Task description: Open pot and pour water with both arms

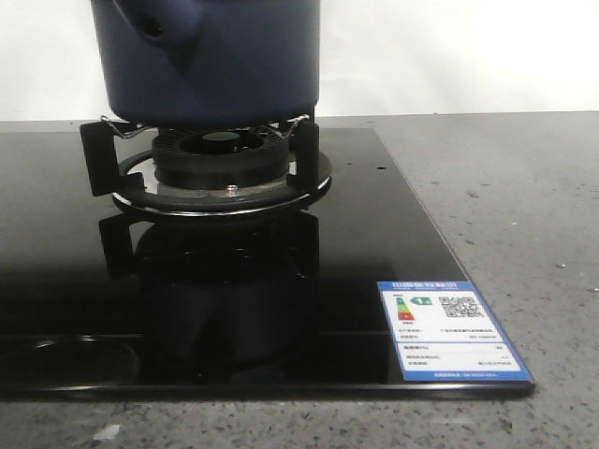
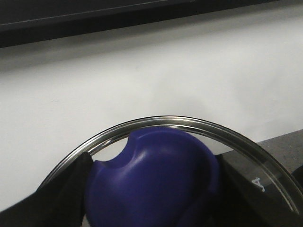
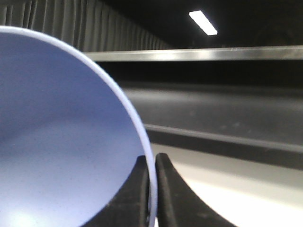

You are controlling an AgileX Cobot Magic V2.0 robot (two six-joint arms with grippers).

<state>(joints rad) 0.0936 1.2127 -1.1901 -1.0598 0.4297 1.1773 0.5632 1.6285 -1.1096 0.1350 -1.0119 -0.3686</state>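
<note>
The dark navy pot [image 1: 225, 65] stands on the burner grate in the front view. Its stubby handle [image 1: 154, 23] points toward the front left, and its top is cut off by the frame. Neither gripper shows in that view. In the left wrist view my left gripper [image 2: 151, 189] is shut on the blue knob [image 2: 156, 175] of a glass lid with a metal rim [image 2: 165, 119], held up in front of a white wall. In the right wrist view my right gripper [image 3: 152, 179] pinches the thin rim of a light blue bowl [image 3: 57, 142].
The burner [image 1: 223, 159] with its black pot supports [image 1: 94, 154] sits on a glossy black glass cooktop [image 1: 374, 271]. A blue and white energy label [image 1: 449, 327] lies at the cooktop's front right corner. Grey speckled counter [image 1: 505, 187] lies to the right.
</note>
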